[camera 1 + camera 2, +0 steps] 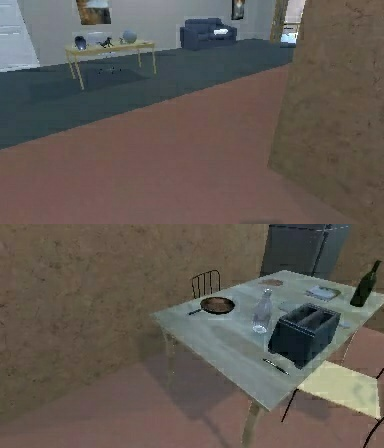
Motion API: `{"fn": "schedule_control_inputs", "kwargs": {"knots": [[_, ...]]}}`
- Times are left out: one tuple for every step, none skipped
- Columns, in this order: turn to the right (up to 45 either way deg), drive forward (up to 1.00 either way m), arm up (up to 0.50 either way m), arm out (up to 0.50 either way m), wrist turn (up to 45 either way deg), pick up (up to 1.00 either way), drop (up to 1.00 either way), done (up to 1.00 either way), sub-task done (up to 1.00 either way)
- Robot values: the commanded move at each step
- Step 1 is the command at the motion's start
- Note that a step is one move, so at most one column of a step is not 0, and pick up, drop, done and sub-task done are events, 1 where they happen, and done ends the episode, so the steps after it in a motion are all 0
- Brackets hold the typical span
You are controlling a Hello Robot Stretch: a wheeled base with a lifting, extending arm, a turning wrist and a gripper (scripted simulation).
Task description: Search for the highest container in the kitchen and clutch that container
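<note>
Although the kitchen bench [225,339] and its containers lie well inside the arm side view, the task appears to be at the searching stage. Both bottles stand upright on the bench top, and the clutch is not yet made.

Candidates: a dark bottle [365,286] stands at the upper right edge of that frame, by the bench's far corner. A clear bottle [263,310] stands at upper centre, near the toaster [304,332]. Judged by shape, the dark bottle is probably the highest container, though the angle leaves this uncertain.

Left to do: settle on one bottle, bring the arm to it, take hold. The state of the gripper cannot be told.

Bench: a pale, smooth top on light legs. It also bears a frying pan [216,305] left of the clear bottle, a small dark utensil [275,365] near the front edge and a flat item [322,292] towards the upper right. A wire-backed chair [206,282] stands behind it, with a yellow-seated chair [345,389] at lower right and a grey fridge [305,249] at top right.

Room: a rough brown wall [80,304] occupies the left, with reddish floor [120,409] below. In the forward view the same floor meets dark carpet [120,85]. At upper left is a small bench [110,47] carrying ornaments, with a framed picture [93,10] above. A blue sofa [208,33] sits at top centre and a white door [14,35] at the left edge.
</note>
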Motion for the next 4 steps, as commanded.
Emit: {"fn": "schedule_control_inputs", "kwargs": {"knots": [[6.0, 0.0, 0.0, 0.0, 0.0, 0.0, 0.0, 0.0, 0.0], [0.0, 1.0, 0.0, 0.0, 0.0, 0.0, 0.0, 0.0, 0.0], [0.0, 0.45, 0.0, 0.0, 0.0, 0.0, 0.0, 0.0, 0.0], [0.0, 0.45, 0.0, 0.0, 0.0, 0.0, 0.0, 0.0, 0.0]]}}
